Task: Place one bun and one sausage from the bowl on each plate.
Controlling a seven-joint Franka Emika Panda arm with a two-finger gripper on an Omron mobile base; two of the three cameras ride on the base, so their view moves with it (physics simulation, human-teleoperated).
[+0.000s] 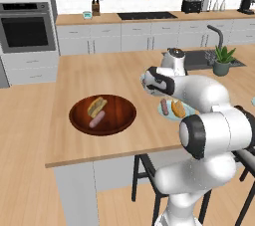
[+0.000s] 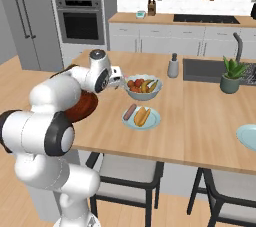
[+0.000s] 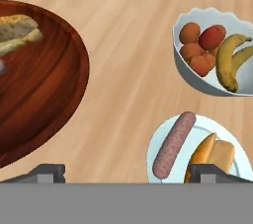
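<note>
Wooden island worktop (image 1: 74, 78), things listed left to right as the left base view has them.

Brown wooden bowl (image 1: 121, 120) sits near the worktop's front edge. Inside it: one bun (image 1: 97, 105) toward the back, one sausage (image 1: 97, 119) just in front of the bun, close enough that I cannot tell whether they touch. In the hand view the bowl (image 3: 44, 99) takes the left side, with the bun (image 3: 17, 33) near its upper rim.

Claw (image 3: 126, 174) hangs above bare wood between the bowl and the nearer plate, holding nothing. Its two dark tips sit at opposite sides of the hand view's bottom edge, so the fingers are spread wide apart.

Pale blue plate (image 3: 157, 144), just right of the claw, carries a sausage (image 3: 174, 144) on its left half and a bun (image 3: 212, 154) on its right half, lying side by side. Same plate in the right base view (image 2: 153, 121), with sausage (image 2: 130, 111) and bun (image 2: 142, 116) on it.

Grey fruit bowl (image 2: 156, 91) stands behind this plate, apart from it; oranges or similar round fruit and bananas inside (hand view (image 3: 184, 67)).

Second pale blue plate (image 2: 247, 136) lies well to the right, near the worktop's front edge, cut by the frame; the part in view is bare.
</note>
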